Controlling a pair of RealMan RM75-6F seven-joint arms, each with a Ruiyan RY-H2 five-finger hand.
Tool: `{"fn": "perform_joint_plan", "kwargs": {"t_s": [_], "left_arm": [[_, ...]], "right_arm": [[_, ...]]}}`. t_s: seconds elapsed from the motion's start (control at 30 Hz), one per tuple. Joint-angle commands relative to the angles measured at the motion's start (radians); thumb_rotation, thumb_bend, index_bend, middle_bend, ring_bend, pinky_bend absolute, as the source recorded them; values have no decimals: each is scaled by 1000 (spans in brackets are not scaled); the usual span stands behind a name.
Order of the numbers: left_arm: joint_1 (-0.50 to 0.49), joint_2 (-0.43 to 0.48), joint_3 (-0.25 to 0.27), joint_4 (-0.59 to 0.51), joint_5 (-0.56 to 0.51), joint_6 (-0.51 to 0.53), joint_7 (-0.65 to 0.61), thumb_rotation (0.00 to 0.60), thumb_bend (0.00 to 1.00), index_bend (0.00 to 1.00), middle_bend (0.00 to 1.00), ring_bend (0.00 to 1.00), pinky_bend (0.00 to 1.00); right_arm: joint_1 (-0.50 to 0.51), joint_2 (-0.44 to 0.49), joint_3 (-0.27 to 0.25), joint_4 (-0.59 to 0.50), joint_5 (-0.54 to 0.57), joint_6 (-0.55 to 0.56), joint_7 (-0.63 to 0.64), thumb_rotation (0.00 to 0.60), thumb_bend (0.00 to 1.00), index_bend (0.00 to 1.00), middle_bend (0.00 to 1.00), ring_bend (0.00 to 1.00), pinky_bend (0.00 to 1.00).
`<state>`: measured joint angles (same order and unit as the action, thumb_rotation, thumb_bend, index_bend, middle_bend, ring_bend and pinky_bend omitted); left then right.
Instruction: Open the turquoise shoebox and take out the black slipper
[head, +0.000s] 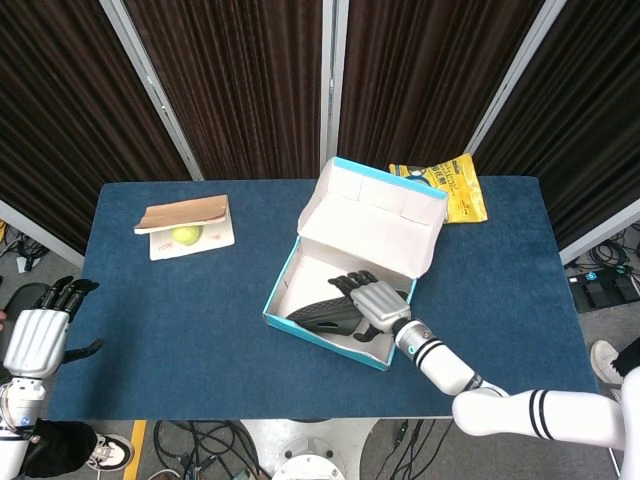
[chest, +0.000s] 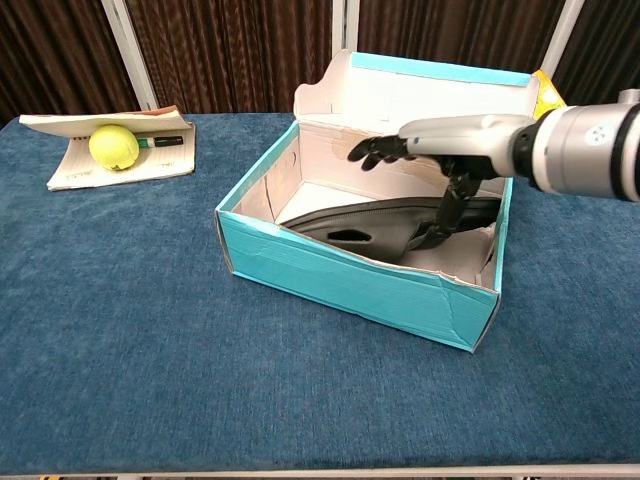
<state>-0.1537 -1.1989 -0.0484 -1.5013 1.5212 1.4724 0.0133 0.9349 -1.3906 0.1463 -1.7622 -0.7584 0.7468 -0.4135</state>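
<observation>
The turquoise shoebox (chest: 340, 280) stands mid-table with its lid (head: 370, 225) swung open and leaning back. Inside it the black slipper (head: 322, 316) (chest: 385, 220) lies flat on the white floor. My right hand (head: 372, 300) (chest: 455, 140) hovers inside the box over the slipper's rear. Its fingers (chest: 375, 150) are spread and hold nothing. The thumb points down beside the slipper's heel end, and whether it touches is unclear. My left hand (head: 35, 335) hangs empty with fingers apart, off the table's left edge.
A tennis ball (head: 185, 235) (chest: 113, 146) and a pen (chest: 160, 141) lie on an open notebook (head: 190, 228) at the back left. A yellow bag (head: 450, 185) sits behind the lid at the back right. Dark curtains close off the far side.
</observation>
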Motion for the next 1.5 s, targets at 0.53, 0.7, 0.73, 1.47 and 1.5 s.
{"fn": "perform_joint_plan", "kwargs": {"t_s": [0.53, 0.7, 0.73, 1.47, 1.5], "left_arm": [[13, -7, 6, 27, -1, 10, -28, 600, 70, 196, 189, 114, 323], [18, -6, -1, 32, -4, 23, -36, 600, 70, 196, 189, 114, 323], [19, -6, -2, 33, -6, 24, -37, 600, 70, 196, 189, 114, 323], [13, -2, -2, 27, -3, 12, -35, 600, 70, 196, 189, 113, 323], [12, -2, -2, 26, -3, 10, -36, 600, 70, 196, 189, 114, 323]], "right_arm": [[102, -135, -40, 110, 106, 57, -58, 600, 165, 187, 253, 69, 127], [116, -164, -61, 129, 136, 103, -108, 600, 227, 319, 302, 149, 222], [114, -172, -62, 133, 132, 121, -116, 600, 248, 355, 317, 175, 253], [-6, -128, 39, 63, -163, 333, 39, 600, 402, 740, 581, 455, 588], [-15, -119, 45, 51, -187, 352, 47, 600, 402, 741, 583, 457, 590]]}}
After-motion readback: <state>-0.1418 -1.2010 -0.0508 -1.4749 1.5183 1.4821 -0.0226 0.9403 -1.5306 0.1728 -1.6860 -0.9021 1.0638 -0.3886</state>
